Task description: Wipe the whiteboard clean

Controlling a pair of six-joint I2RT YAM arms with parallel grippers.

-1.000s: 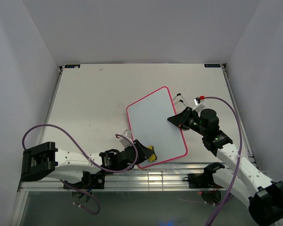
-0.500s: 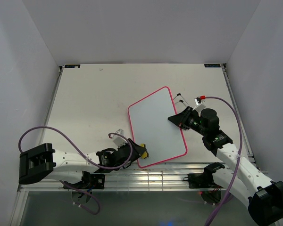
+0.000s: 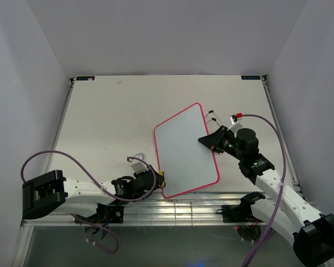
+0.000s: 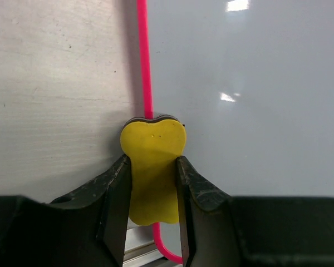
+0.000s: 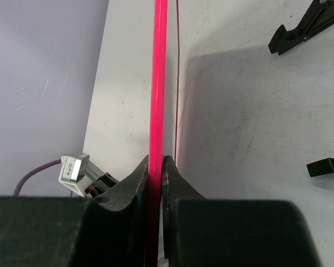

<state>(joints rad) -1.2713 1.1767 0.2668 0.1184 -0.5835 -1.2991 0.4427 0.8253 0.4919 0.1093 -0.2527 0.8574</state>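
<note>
The whiteboard (image 3: 186, 150), glossy white with a thin pink-red frame, is held tilted near the table's front; its surface (image 4: 239, 83) looks blank. My left gripper (image 3: 157, 179) is shut on a small yellow sponge (image 4: 152, 167), which sits on the board's left frame edge by the near-left corner, half on the table. My right gripper (image 3: 204, 141) is shut on the board's right edge; the pink frame (image 5: 157, 67) runs between its closed fingers. Two black clips (image 3: 212, 115) lie on the table just off the board's far-right corner.
An aluminium rail (image 3: 178, 208) runs along the table's front edge under the board's near corner. White walls enclose the table on three sides. Purple cables (image 3: 55, 156) loop beside each arm. A small red-tipped connector (image 3: 236, 116) sits by the right wrist.
My left gripper has slid the sponge leftward across the board's near end to its left edge. The board's left side has shifted slightly right. The right gripper has kept its hold.
</note>
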